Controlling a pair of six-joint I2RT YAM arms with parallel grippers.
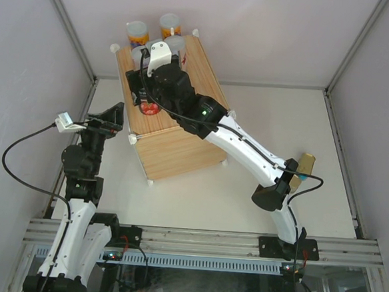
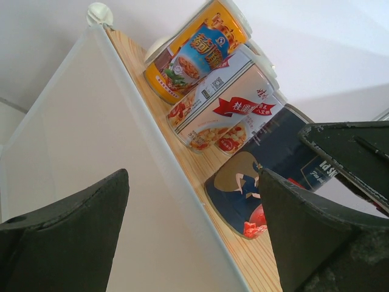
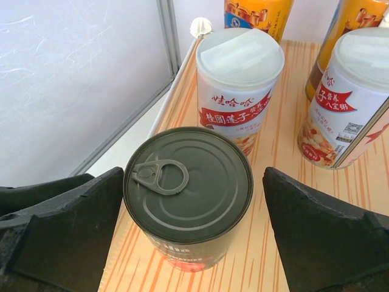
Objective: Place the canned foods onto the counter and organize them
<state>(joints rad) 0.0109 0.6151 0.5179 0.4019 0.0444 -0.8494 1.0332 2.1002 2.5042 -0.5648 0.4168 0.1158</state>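
Our right gripper (image 3: 194,198) stands open around the tomato can (image 3: 185,176), with both pads clear of its sides. The can stands upright on the counter (image 3: 273,261), near its left edge. At 12 o'clock a white-lidded can (image 3: 240,73) is just beside it, at 2 o'clock a second white-lidded can (image 3: 349,103), and orange cans (image 3: 255,12) stand behind. We judge the placing done, so we should rise straight up, without swinging toward these neighbours. Our left gripper (image 2: 193,182) is open and empty, at the counter's 9 o'clock side.

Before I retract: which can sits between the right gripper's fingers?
The wide dark tomato can with the grey pull-tab lid, between the open right gripper fingers. The slimmer cans beyond it have pale lids.
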